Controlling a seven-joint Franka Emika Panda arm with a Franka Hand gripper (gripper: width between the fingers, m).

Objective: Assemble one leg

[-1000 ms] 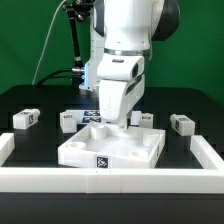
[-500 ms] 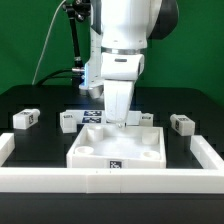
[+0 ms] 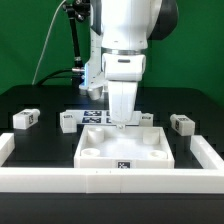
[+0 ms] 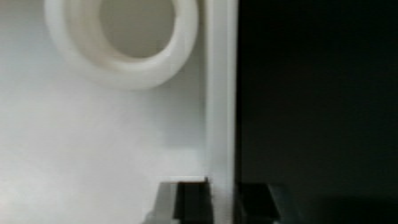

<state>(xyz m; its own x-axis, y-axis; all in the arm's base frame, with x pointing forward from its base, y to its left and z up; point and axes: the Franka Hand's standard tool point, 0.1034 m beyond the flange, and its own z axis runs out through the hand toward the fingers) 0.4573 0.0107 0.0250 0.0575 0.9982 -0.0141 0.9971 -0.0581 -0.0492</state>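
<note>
Moved: tray [image 3: 100,166] and claw [image 3: 120,124] have shifted toward the exterior view's right;
Claw: clenched on the tray's far wall;
Leg [image 3: 181,124]: loose on desk [image 3: 40,140]

Dragged white tray piece [image 3: 100,160] across desk [image 3: 40,135] toward the exterior view's right, clamped in end effector [image 3: 121,124]; turned it from skewed to square-on.

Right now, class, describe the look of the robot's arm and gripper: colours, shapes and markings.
The glossy white, rounded arm has a black section at its upper joint. The gripper has a white boxy body that narrows downward to two white fingers. No markings show.
</note>
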